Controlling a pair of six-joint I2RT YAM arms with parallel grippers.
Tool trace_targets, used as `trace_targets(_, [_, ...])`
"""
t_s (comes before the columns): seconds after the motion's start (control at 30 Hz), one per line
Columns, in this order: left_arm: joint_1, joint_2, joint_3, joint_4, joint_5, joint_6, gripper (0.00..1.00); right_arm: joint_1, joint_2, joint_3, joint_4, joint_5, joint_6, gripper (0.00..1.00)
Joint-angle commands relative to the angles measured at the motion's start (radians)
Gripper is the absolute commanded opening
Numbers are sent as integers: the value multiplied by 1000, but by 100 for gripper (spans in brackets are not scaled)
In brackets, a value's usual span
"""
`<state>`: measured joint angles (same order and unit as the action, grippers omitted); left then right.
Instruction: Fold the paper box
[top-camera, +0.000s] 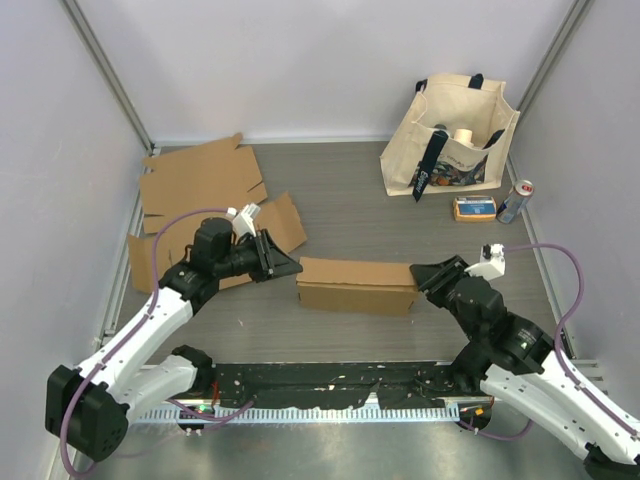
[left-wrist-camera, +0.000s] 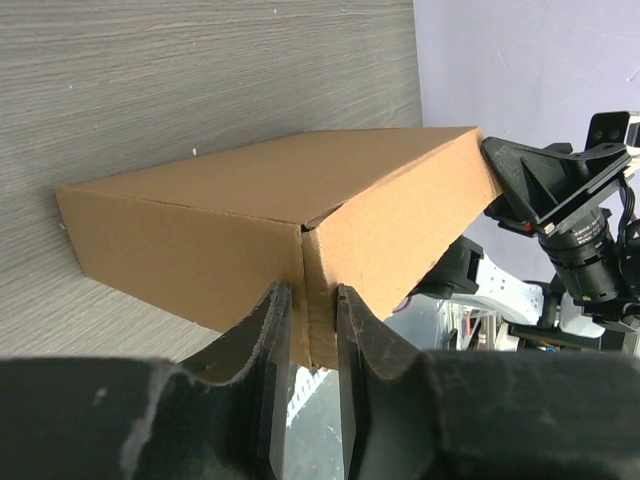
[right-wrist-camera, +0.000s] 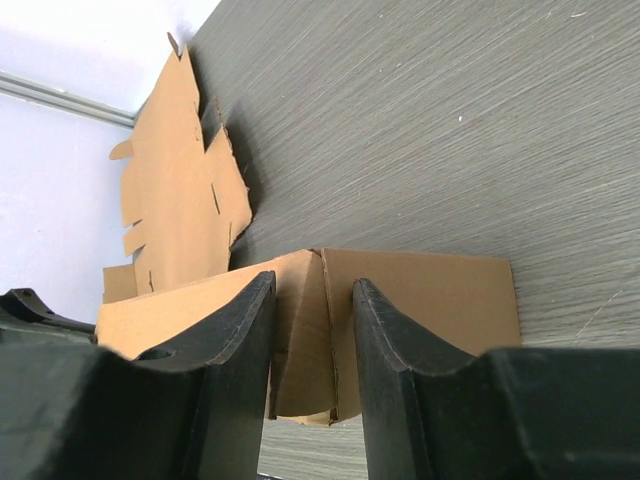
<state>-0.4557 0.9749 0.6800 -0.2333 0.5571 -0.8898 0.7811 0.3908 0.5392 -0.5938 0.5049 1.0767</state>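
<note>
The brown paper box (top-camera: 355, 285) lies closed on the table's middle, long side facing me. My left gripper (top-camera: 285, 268) is at its left end. In the left wrist view its fingers (left-wrist-camera: 312, 295) pinch the box's (left-wrist-camera: 250, 200) near corner edge, with cardboard filling the gap. My right gripper (top-camera: 425, 275) meets the right end. In the right wrist view its fingers (right-wrist-camera: 312, 285) straddle the box's (right-wrist-camera: 430, 290) corner seam. They stand apart, and a slit shows beside the right finger.
Flat cardboard sheets (top-camera: 205, 190) lie at the back left, just behind my left arm. A cloth tote bag (top-camera: 450, 140) stands at the back right, with a small orange packet (top-camera: 474, 208) and a can (top-camera: 516, 201) in front of it.
</note>
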Motion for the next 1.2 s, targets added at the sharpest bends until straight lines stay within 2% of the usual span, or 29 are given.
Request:
trace_targets(0.0, [-1, 25, -62, -124, -25, 55, 21, 1, -44, -59, -152, -80, -18, 15])
trace_targets(0.03, [-3, 25, -63, -126, -25, 55, 21, 1, -52, -56, -155, -80, -11, 15])
trace_targets(0.07, [-1, 25, -59, -126, -11, 57, 27, 1, -61, -48, -155, -83, -14, 17])
trace_targets(0.1, [-1, 28, -53, -126, -3, 57, 32, 3, -63, -42, -152, -86, -18, 26])
trace_targets(0.17, [-1, 28, -27, -135, 7, 54, 44, 1, -58, -4, -147, -86, -20, 32])
trace_targets(0.23, [-1, 30, 4, -133, 24, 39, 49, 1, -40, 31, -152, -89, -21, 34])
trace_targets(0.27, [-1, 31, 13, -132, 30, 34, 57, 1, -33, 68, -158, -88, -24, 37])
trace_targets(0.33, [-1, 33, 32, -126, 50, 23, 62, 1, -21, 100, -182, -83, -24, 41])
trace_targets(0.4, [-1, 34, 33, -112, 55, 15, 62, 1, -27, 119, -185, -78, -32, 45])
trace_targets(0.53, [-1, 53, 10, -109, 63, 22, 47, 1, -62, 94, -182, -86, -23, 47])
trace_targets(0.67, [-3, 47, -28, -81, 64, 5, 42, 1, -96, 41, -173, -118, 5, 49])
trace_targets(0.73, [-3, 48, -43, -81, 60, 9, 39, 1, -112, 24, -196, -123, 37, 45])
trace_targets(0.87, [-1, 59, -95, -48, 47, 15, 32, 1, -196, -59, -207, -115, 94, 16])
trace_targets(0.97, [-1, 77, -143, -9, 38, 20, 28, 1, -250, -167, -169, -127, 132, 1])
trace_targets(1.07, [0, 94, -169, 11, 24, 29, 25, 1, -325, -278, -80, -154, 144, 1])
trace_targets(1.17, [0, 87, -140, -27, 23, 58, 26, 1, -356, -276, -63, -158, 105, 1])
